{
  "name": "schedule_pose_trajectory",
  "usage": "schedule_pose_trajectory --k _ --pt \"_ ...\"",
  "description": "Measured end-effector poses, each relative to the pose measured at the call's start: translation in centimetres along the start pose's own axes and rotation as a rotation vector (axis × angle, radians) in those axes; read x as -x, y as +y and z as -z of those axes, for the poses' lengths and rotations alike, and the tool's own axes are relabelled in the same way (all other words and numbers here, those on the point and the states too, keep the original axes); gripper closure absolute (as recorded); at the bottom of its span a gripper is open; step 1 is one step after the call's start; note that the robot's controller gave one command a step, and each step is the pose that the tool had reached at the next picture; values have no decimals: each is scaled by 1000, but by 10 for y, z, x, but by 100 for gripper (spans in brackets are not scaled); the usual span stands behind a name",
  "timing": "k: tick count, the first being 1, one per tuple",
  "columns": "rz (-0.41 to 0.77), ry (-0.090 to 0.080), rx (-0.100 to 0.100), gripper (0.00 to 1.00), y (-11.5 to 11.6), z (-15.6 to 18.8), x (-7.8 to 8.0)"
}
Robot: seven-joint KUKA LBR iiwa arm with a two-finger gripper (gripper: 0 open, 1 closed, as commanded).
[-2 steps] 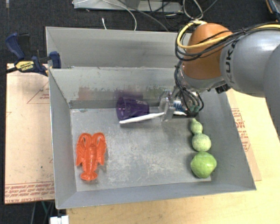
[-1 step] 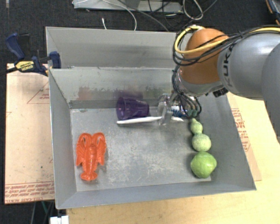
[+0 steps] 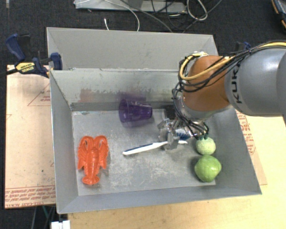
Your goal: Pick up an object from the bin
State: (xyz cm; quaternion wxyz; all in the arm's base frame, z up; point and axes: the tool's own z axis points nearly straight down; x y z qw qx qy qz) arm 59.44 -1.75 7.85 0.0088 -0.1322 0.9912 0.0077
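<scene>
Five things lie in the bin (image 3: 62,128), and the gripper (image 3: 170,138) sits low at centre-right on the near end of the white toothbrush (image 3: 140,149), probably lining up a pinch, though whether it's open or closed I can't tell.

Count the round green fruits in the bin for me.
2. The larger green apple sits near the front right corner of the bin; the smaller, paler green fruit lies just behind it, right of the gripper. Others may be hidden beneath the arm.
</scene>
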Motion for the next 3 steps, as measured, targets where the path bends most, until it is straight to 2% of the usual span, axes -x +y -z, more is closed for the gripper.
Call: schedule_pose_trajectory --k 1,2,3 --pt "-159 -12 -3 100 -14 24 22" --pt "-200 -14 -2 100 -33 14 15" --pt "-9 1 -4 100 -13 31 -7"
